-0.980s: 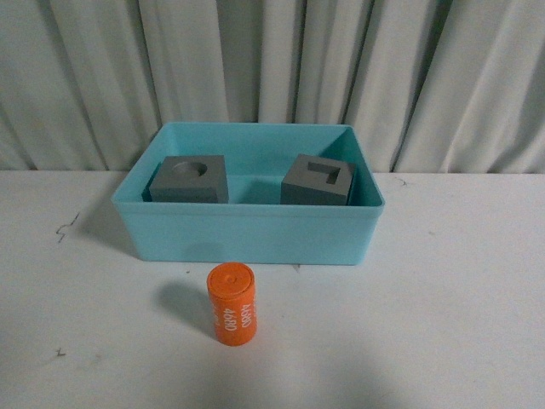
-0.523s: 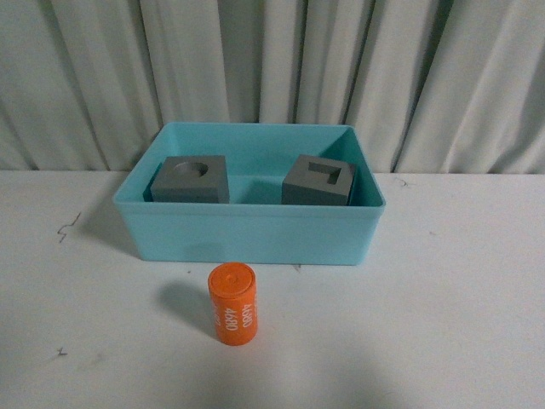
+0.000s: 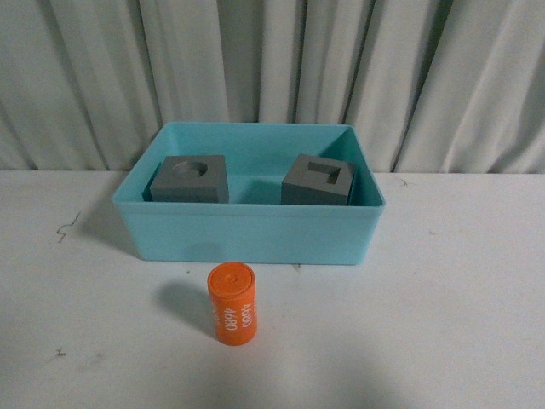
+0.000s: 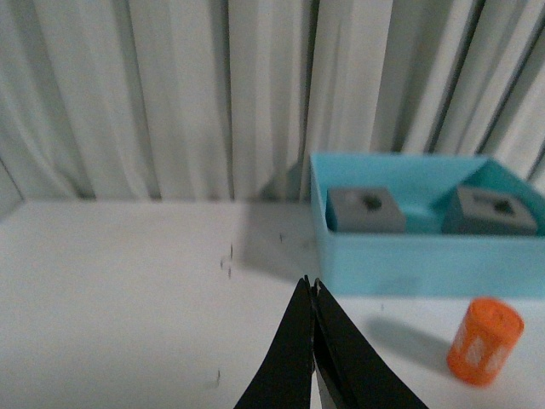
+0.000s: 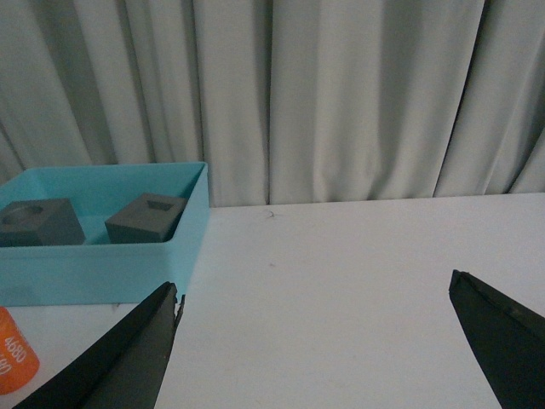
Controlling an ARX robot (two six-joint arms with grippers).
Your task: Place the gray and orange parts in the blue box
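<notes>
Two of the three parts are in: the matte gray cube with a round recess (image 3: 191, 179) sits left and the matte gray cube with a rectangular hole (image 3: 318, 181) sits right inside the light turquoise-blue plastic box (image 3: 247, 234). The small orange cylinder with white digits (image 3: 232, 304) stands upright on the white worktop (image 3: 443, 298), near the box's near wall. The left fingers (image 4: 289, 366) are pressed together and the right fingers (image 5: 136, 358) are spread, empty.

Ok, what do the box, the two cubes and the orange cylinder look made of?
The box: likely plastic, with smooth turquoise walls, a faint sheen and a moulded rim. The round-recess cube and the other cube: matte gray, no shine, crisp edges; possibly plastic, but I cannot tell. The cylinder: matte orange with white printed digits, probably plastic.
</notes>
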